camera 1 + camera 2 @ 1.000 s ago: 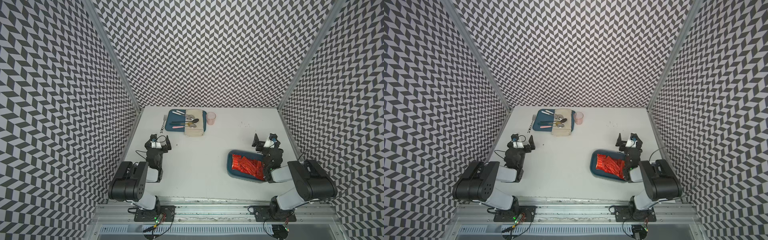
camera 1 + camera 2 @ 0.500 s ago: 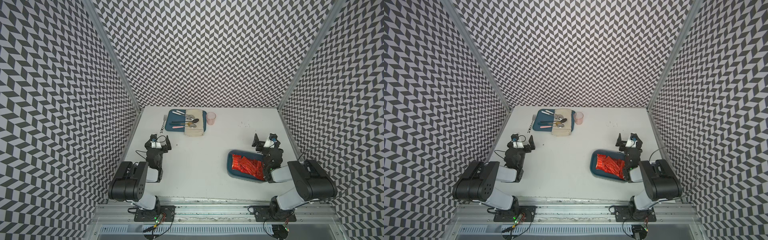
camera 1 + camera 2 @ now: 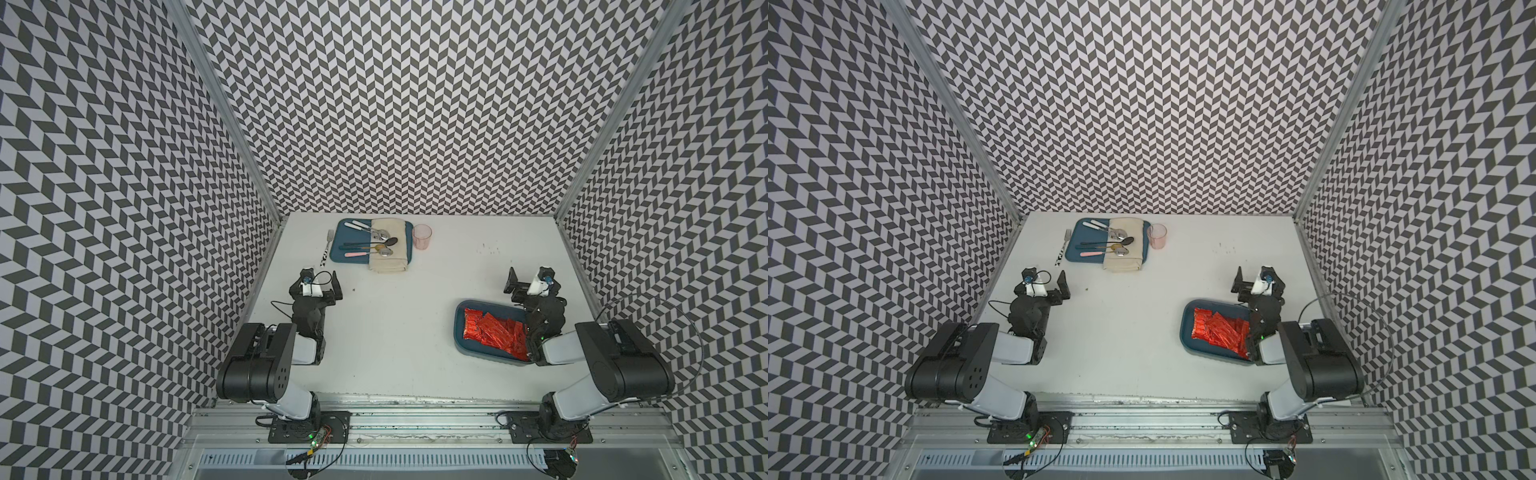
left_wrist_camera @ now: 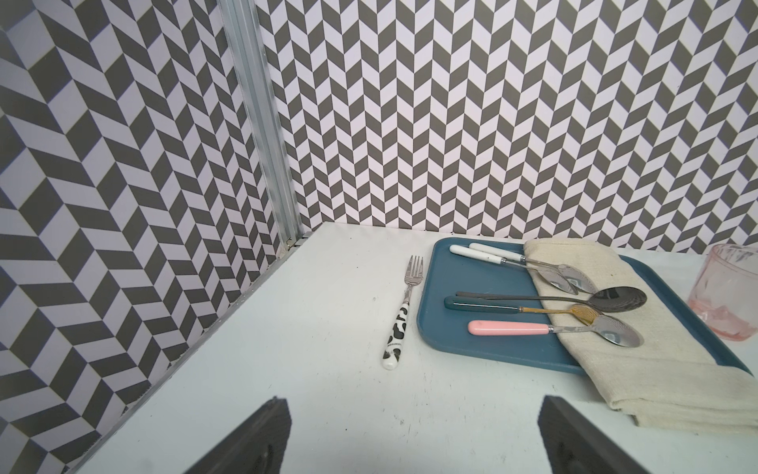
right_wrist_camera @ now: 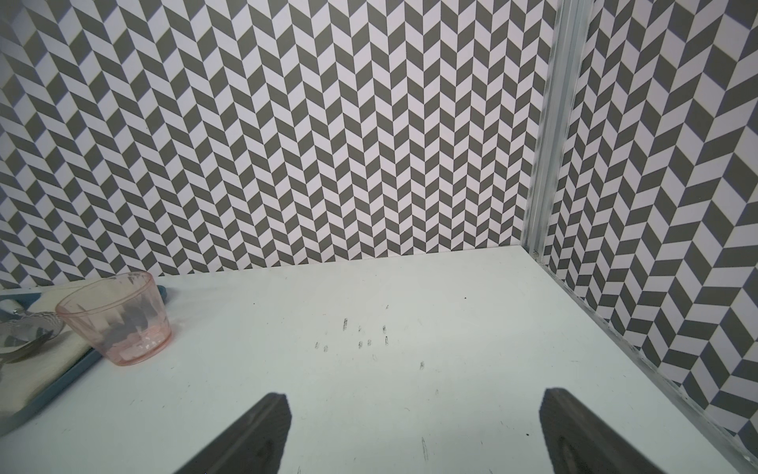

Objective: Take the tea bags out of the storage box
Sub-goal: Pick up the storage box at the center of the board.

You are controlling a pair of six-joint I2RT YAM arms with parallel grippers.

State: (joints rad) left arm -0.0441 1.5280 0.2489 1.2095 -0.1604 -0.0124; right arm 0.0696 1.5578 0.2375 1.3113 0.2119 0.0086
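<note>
The teal storage box (image 3: pixel 458 332) (image 3: pixel 1184 332) sits on the white table at the front right. Several shiny red foil tea bags (image 3: pixel 492 334) (image 3: pixel 1219 334) lie piled inside it. My right gripper (image 3: pixel 533 283) (image 3: pixel 1259 284) hovers just behind the box's far right corner, open and empty, while the right forearm covers the box's right end. In the right wrist view, the right gripper (image 5: pixel 414 431) has only bare table between its fingers. My left gripper (image 3: pixel 318 283) (image 3: pixel 1041 286) (image 4: pixel 414 435) is open and empty at the left side, far from the box.
A flat blue tray (image 3: pixel 338 251) (image 4: pixel 443 328) with several spoons and a beige cloth (image 3: pixel 388 255) lies at the back. A pink cup (image 3: pixel 422 237) (image 5: pixel 119 324) stands to its right, a fork (image 3: pixel 326 249) (image 4: pixel 404 312) to its left. Patterned walls enclose three sides.
</note>
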